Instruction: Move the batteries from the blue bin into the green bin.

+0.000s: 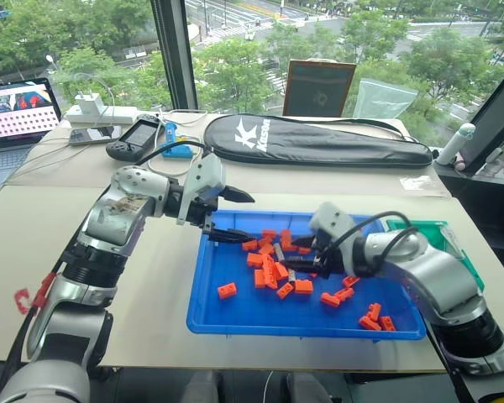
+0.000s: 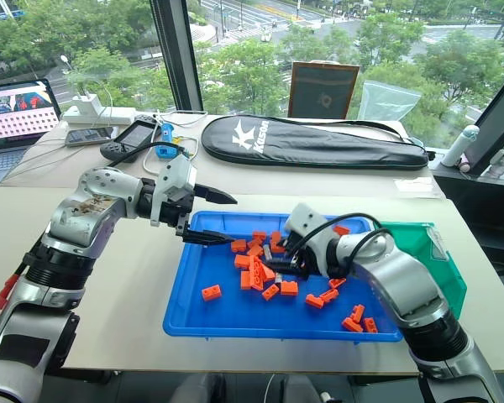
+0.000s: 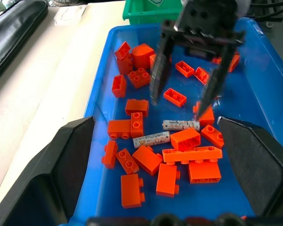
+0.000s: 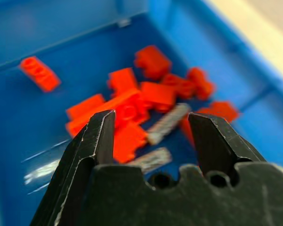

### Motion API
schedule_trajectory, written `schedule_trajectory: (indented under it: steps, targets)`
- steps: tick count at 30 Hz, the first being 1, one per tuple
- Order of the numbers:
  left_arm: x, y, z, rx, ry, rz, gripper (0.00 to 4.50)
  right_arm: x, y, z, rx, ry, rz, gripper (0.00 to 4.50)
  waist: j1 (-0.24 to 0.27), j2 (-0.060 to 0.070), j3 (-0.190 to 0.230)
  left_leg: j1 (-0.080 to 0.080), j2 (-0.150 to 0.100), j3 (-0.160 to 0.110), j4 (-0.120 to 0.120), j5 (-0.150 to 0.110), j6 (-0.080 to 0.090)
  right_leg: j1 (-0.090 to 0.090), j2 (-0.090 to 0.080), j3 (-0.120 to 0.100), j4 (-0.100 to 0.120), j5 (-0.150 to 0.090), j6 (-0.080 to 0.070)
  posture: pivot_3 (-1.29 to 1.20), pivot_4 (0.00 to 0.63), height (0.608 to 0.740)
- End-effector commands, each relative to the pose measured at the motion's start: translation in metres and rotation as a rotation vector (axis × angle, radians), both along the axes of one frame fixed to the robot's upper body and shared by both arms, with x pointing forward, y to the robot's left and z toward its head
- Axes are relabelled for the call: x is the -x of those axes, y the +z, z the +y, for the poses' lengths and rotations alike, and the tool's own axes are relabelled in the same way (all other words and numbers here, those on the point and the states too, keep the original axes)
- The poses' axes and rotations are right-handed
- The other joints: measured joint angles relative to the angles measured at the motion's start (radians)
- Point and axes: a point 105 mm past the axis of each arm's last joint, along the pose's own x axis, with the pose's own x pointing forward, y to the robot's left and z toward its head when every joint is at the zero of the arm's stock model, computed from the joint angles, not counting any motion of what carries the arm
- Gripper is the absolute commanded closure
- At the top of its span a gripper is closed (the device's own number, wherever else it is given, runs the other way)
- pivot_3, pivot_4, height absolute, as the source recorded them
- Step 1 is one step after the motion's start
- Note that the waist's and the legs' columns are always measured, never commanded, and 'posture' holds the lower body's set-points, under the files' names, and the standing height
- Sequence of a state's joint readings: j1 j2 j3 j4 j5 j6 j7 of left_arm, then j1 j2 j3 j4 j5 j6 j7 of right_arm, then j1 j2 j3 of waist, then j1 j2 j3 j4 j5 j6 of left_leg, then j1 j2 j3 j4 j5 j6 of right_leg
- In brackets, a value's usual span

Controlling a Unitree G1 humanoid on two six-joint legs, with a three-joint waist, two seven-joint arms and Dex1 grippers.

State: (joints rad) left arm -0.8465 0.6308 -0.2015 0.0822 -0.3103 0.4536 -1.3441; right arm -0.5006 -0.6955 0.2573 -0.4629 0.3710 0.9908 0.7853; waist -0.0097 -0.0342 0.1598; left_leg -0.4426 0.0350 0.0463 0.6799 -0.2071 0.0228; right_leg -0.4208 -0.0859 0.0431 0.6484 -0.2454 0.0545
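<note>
Batteries, two slim grey-silver cylinders [image 3: 180, 125], are lying among orange toy bricks [image 3: 146, 159] in the wide shallow blue plastic bin [image 1: 235, 312], just beneath the right gripper [image 3: 183, 98], whose black fingers are spread, grasping nothing; the left gripper [image 1: 233, 215] is hovering open nearby.

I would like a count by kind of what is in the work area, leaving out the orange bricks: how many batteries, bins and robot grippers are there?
Slim grey-silver cylindrical batteries, lying in the blue tray: 2
Shallow bright-blue plastic tray: 1
Small deep green plastic bin: 1
Black two-fingered grippers, the left gripper and the right gripper: 2
Total: 6
</note>
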Motion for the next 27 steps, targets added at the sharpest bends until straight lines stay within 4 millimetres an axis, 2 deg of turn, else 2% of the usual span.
schedule_trajectory:
  steps: [1, 9, 16, 25, 27]
  targets:
    - [0.002, 0.008, 0.0, -0.008, -0.009, -0.051, 0.0, 0.002, 0.004, 0.002, 0.017, 0.026, -0.027, 1.61, -0.002, 0.0, 0.0, 0.0, 0.0, 0.0, 0.0, 0.0, 0.0, 0.0, 0.0, 0.0, 0.0, 0.0, 0.0, 0.0, 0.15, 0.734]
    - [0.002, 0.006, -0.001, -0.017, -0.005, -0.062, 0.0, -0.011, -0.013, -0.004, 0.068, -0.021, -0.027, 1.61, -0.003, 0.0, 0.0, 0.0, 0.0, 0.0, 0.0, 0.0, 0.0, -0.001, 0.0, 0.0, 0.001, 0.0, 0.0, 0.0, 0.15, 0.734]
    - [0.005, 0.014, -0.004, 0.021, -0.006, -0.058, 0.0, -0.013, -0.028, -0.005, 0.119, -0.024, -0.017, 1.61, -0.003, 0.0, 0.0, 0.0, 0.0, 0.0, 0.0, 0.0, 0.0, 0.0, 0.0, 0.0, 0.0, 0.0, 0.0, 0.0, 0.15, 0.734]
    - [0.004, 0.013, -0.004, 0.018, 0.003, -0.064, 0.0, -0.015, -0.033, -0.005, 0.135, -0.041, -0.012, 1.61, -0.003, 0.0, 0.0, 0.0, 0.0, 0.0, 0.0, 0.0, 0.0, 0.0, 0.0, 0.0, 0.0, 0.0, 0.0, 0.0, 0.15, 0.734]
    - [0.004, 0.013, -0.004, 0.019, 0.003, -0.064, 0.0, -0.016, -0.033, -0.007, 0.136, -0.052, -0.014, 2.11, -0.003, 0.0, 0.0, 0.0, 0.0, 0.0, 0.0, 0.0, 0.0, 0.0, 0.0, 0.0, 0.0, 0.0, 0.0, 0.0, 0.15, 0.734]
